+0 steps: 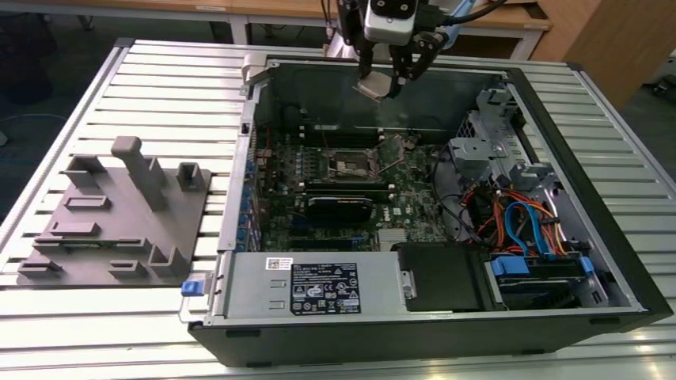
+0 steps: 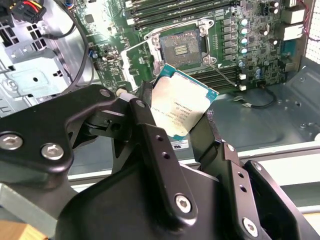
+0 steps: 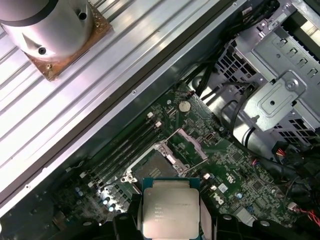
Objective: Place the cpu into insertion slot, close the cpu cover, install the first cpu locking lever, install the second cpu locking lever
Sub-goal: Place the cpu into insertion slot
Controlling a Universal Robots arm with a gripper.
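Well, one arm hangs over one open computer case (image 1: 591, 198), which lies on its side on the slatted table (image 1: 158, 71). The single pincer (image 1: 382, 85) is clamped on the cpu (image 1: 372, 85), one finger on each of two opposite edges. In both wrist views the two black fingers (image 2: 145, 107) press the chip's sides, and its silver-grey face (image 3: 169, 212) is bare between them. The second wrist view shows the cpu (image 2: 182, 107) tilted, one corner highest.

From the exterior view, the chip is up in the air near the far wall of the case, well above the green board and apart from it. The one slot (image 1: 351, 164) sits lower down, near the middle of the board, with nothing in it; its dark centre (image 2: 182, 47) shows plainly. The cover (image 3: 189, 146) is swung up off the slot (image 3: 152, 167) and stands beside it. A thin wire lever (image 2: 225, 74) angles out from one corner of the slot.

Just below the slot in the exterior view lies one black card (image 1: 338, 208), and nearer still one grey box with a label (image 1: 317, 289). One coin battery (image 3: 184, 106) shines on the board. On the table at the exterior view's left rests one grey moulded tray (image 1: 116, 229) with upright posts, well apart from the arm.
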